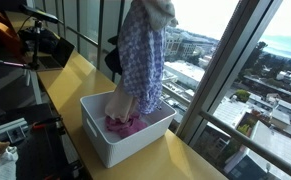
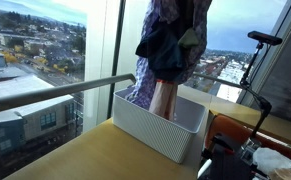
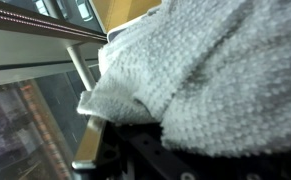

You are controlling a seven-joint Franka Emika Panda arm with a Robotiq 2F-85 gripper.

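a bundle of clothes (image 1: 143,50) hangs over a white bin (image 1: 103,140) on a yellow table (image 1: 73,80) beside a tall window. in both exterior views the bundle runs from the 12 o'clock edge of the frame down into the bin, and its lower end reaches inside the bin's walls (image 2: 155,125).

parts of the bundle: a checked shirt (image 1: 137,65) on the outside; a white knitted cloth (image 1: 157,10) at the top; a dark garment (image 2: 175,50) and a pale peach piece (image 2: 163,100) below it, seen in an exterior view.

a pink cloth (image 1: 125,123) lies on the bin floor, at 6 o'clock from the hanging shirt and touching its hem.

in the wrist view the knitted cloth (image 3: 215,70) fills the frame from 12 to 4 o'clock. only the dark body of the gripper (image 3: 175,160) shows, at 6 o'clock, and the fingertips are buried under the cloth. the fingers are clenched, and the bundle hangs from them at its top end.

a metal railing (image 2: 55,90) crosses the window at 9 o'clock from the bin. city buildings lie beyond the glass.
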